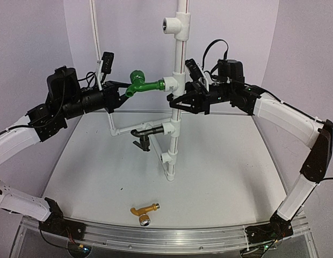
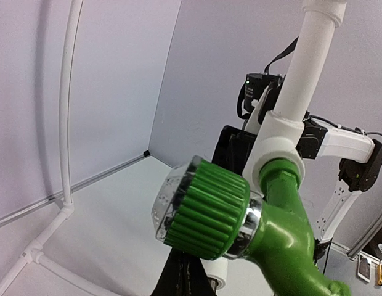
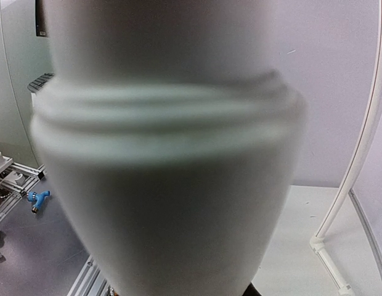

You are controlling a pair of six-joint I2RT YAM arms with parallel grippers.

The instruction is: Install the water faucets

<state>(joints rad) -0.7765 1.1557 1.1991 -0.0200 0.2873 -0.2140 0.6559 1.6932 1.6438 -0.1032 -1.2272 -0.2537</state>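
At the tee (image 1: pixel 174 81) sits a green ribbed-knob faucet (image 1: pixel 146 84); right hand (image 1: pixel 172 101) clasps pipe (image 1: pixel 180 51), left hand (image 1: pixel 125 94) unclear.

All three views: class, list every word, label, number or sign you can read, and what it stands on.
None: no text can be read in any view. The green faucet bears no legible marking; the white pipe close to the right wrist camera is blurred.

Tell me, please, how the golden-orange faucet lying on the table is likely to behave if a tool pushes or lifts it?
The golden-orange faucet looks like rigid moulded plastic, so it is probably stiff and light. Its curved spout and round knob suggest it would pivot or rock rather than slide straight when pushed.
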